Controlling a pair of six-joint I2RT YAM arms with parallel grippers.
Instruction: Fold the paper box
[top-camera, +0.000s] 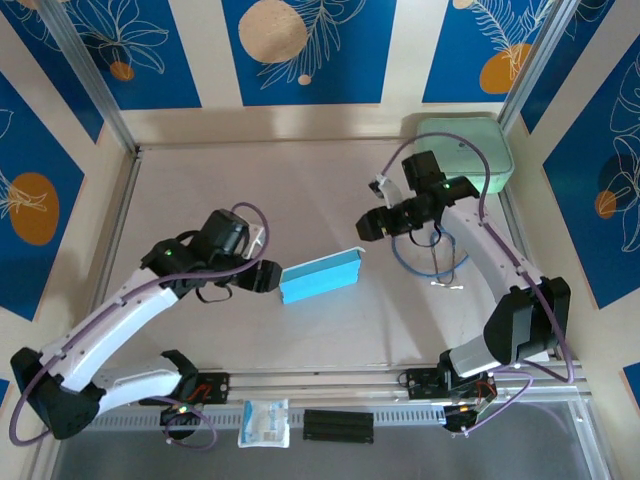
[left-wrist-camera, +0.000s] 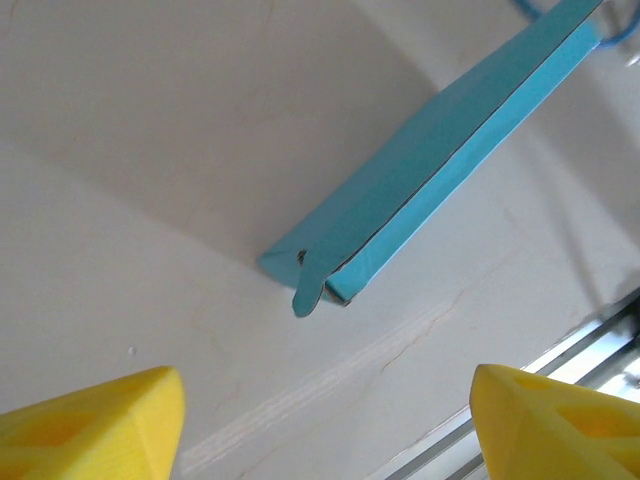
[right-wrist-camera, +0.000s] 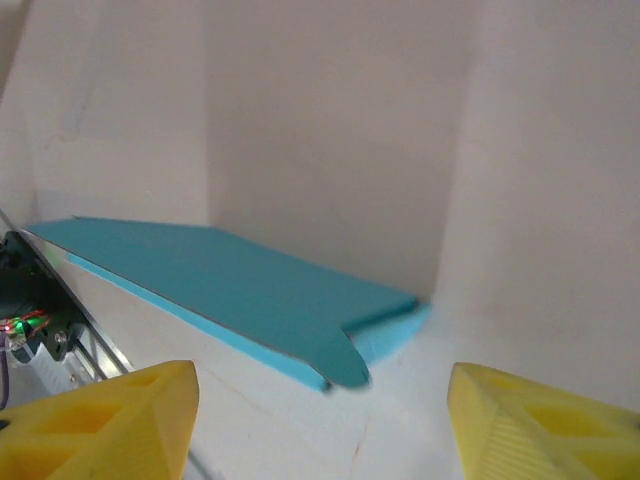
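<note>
"Looking for the paper box (top-camera: 320, 277) first: where is it?"

"It lies on the table (top-camera: 250, 190), about midway between my two arms. It is light blue and folded into a shallow closed shape, and from above its long side slants up to the right. My left wrist camera sees one narrow end, with a small rounded tab (left-wrist-camera: 305, 300) sticking out at the corner. My right wrist camera sees the opposite end, where a second tab (right-wrist-camera: 345, 365) juts out."

"Are your fingers on it?"

"No. My left gripper (top-camera: 266, 276) sits just beside the box's left end, fingers spread, nothing between them. My right gripper (top-camera: 372, 226) hangs near the right end, apart from it, fingers likewise spread and empty."

"And around that?"

"A mint-green case (top-camera: 465, 150) stands in the far right corner, behind my right arm. A loop of blue cable (top-camera: 430, 262) lies on the table by that arm. At the near rail, between my bases, are a white packet (top-camera: 264, 422) and a black bar (top-camera: 338, 425)."
</note>
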